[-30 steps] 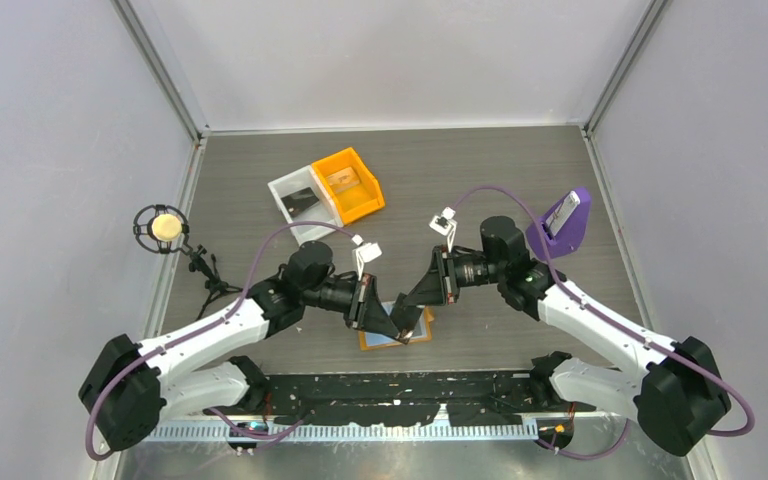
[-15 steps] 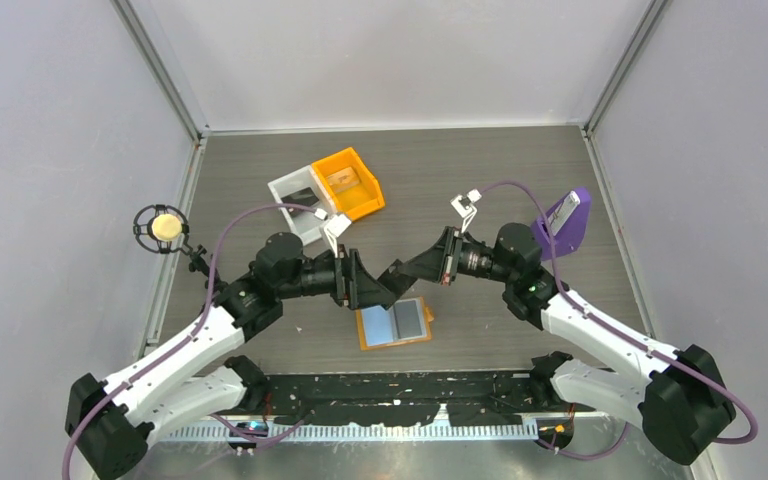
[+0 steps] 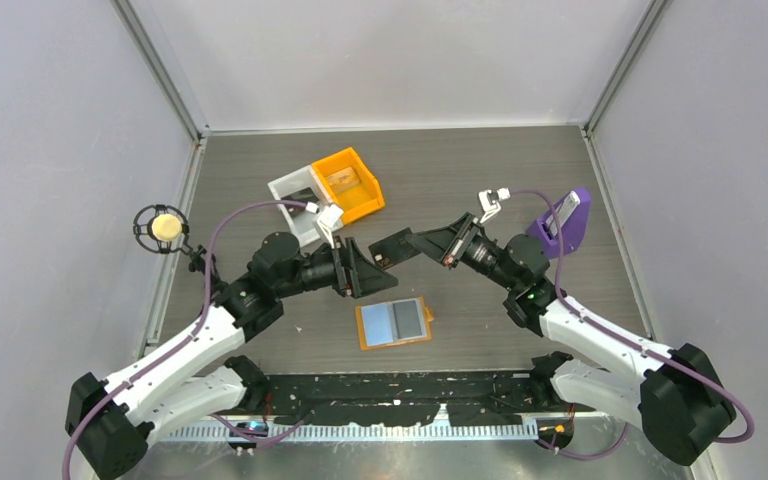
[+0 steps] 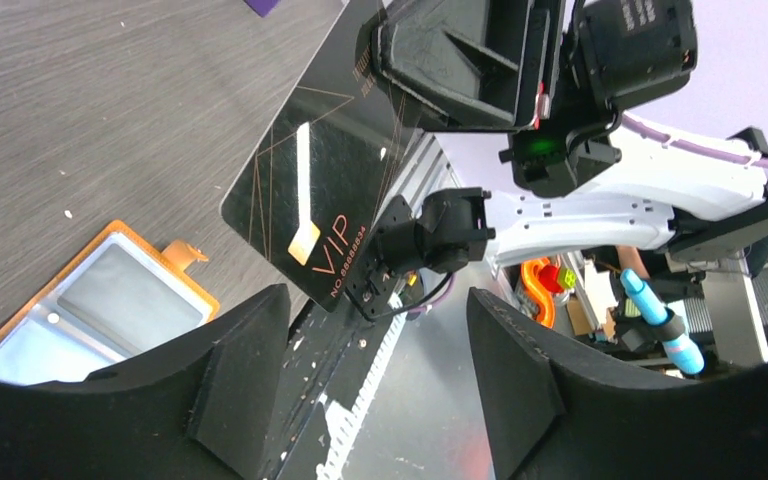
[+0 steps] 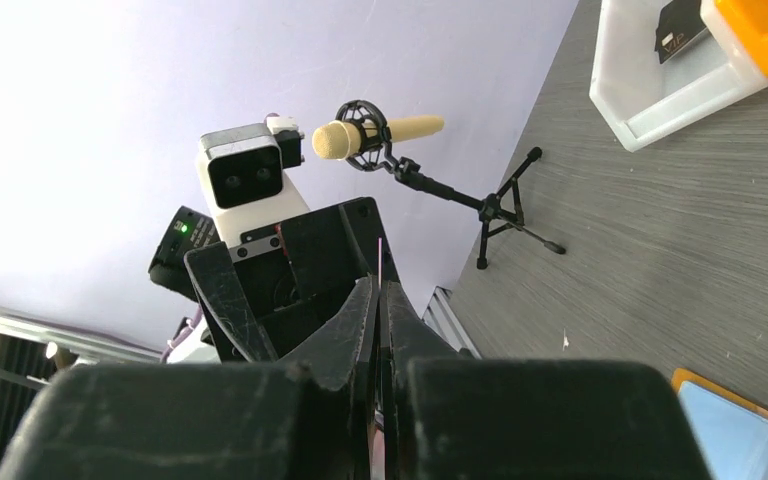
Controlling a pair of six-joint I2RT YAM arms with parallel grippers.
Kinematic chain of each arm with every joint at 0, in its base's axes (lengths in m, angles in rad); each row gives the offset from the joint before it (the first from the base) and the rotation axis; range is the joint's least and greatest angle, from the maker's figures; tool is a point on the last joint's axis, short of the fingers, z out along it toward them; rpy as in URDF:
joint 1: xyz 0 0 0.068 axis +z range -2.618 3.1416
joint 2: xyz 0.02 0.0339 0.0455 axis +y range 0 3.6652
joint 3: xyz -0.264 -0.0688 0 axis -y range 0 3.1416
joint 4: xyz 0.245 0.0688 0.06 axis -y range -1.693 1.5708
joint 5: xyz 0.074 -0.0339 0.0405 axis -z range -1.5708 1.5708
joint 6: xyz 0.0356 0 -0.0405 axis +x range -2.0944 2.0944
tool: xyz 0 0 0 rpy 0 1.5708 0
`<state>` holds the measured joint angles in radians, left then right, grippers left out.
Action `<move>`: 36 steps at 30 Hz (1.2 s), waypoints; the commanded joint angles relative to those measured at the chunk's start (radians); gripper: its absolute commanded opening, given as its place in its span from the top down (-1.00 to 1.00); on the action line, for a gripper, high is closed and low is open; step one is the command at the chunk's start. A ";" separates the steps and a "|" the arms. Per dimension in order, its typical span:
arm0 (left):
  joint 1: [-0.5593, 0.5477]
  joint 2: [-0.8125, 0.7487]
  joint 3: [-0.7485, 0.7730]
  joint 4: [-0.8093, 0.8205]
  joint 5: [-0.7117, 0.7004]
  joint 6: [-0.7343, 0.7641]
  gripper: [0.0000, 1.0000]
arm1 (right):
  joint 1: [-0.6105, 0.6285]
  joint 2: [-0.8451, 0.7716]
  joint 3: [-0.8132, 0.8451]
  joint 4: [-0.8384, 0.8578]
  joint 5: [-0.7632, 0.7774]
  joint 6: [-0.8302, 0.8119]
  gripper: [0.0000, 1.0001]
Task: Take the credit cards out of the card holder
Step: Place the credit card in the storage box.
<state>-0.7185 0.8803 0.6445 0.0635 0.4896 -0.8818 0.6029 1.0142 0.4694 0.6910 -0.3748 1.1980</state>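
Both arms have risen off the card holder [image 3: 393, 322] and swung toward the far side. The left end effector [image 3: 365, 272] has spread wide and is empty. The right end effector [image 3: 412, 243] is pinched on the edge of a black card [image 4: 325, 200], held in the air between them. The holder lies open and flat on the table [image 3: 480, 170], near the arm bases, pockets up. The card looks thin, stiff, light and slick, so a firm pinch well onto its face seems safest. The holder looks light enough to slide unless pinned.
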 commanded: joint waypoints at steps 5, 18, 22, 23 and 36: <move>0.002 -0.053 -0.022 0.088 -0.142 -0.072 -0.25 | 0.000 -0.039 -0.041 0.093 0.070 0.044 0.89; 0.003 -0.062 -0.054 0.145 -0.201 -0.148 0.42 | -0.006 -0.032 -0.102 0.150 0.061 0.087 0.89; 0.004 -0.048 -0.051 0.154 -0.209 -0.161 0.62 | -0.006 -0.028 -0.116 0.160 0.062 0.100 0.88; 0.004 -0.043 -0.050 0.158 -0.209 -0.163 0.67 | -0.007 -0.027 -0.117 0.160 0.060 0.101 0.88; 0.055 -0.031 0.013 0.039 -0.230 -0.128 1.00 | -0.047 -0.097 -0.172 0.115 0.049 0.065 0.23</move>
<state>-0.7029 0.8597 0.5915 0.1444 0.2874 -1.0435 0.5701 0.9779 0.3023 0.8009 -0.3153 1.2922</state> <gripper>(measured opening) 0.009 0.330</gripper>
